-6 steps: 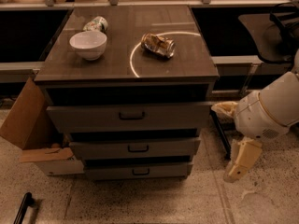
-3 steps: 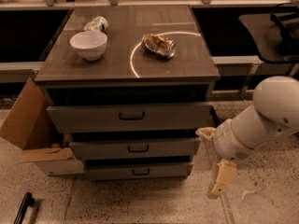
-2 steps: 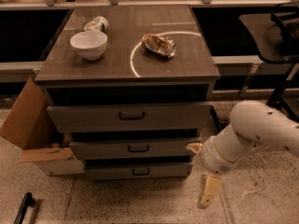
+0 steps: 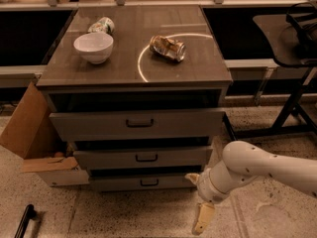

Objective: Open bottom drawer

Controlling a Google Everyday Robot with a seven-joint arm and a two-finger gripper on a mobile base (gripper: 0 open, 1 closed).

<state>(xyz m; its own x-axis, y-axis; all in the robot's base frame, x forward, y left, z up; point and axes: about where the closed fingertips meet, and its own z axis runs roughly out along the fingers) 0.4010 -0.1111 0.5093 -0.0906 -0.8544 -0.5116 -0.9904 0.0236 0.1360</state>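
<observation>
The bottom drawer is the lowest of three grey-brown fronts, with a small dark pull handle. It sits slightly forward of the cabinet, like the two drawers above it. My gripper hangs low over the floor, just off the bottom drawer's right end and a little in front of it. It is open and empty: one cream finger points toward the drawer's right corner, the other points down at the floor. It touches no handle. My white arm reaches in from the right.
On the cabinet top stand a white bowl, a crushed can and a tipped container. An open cardboard box leans at the cabinet's left. A black stand is at the right, and a black bar lies on the floor.
My arm has swung down and to the left, from beside the cabinet's right side to floor level by the bottom drawer's right end. The drawers have not moved.
</observation>
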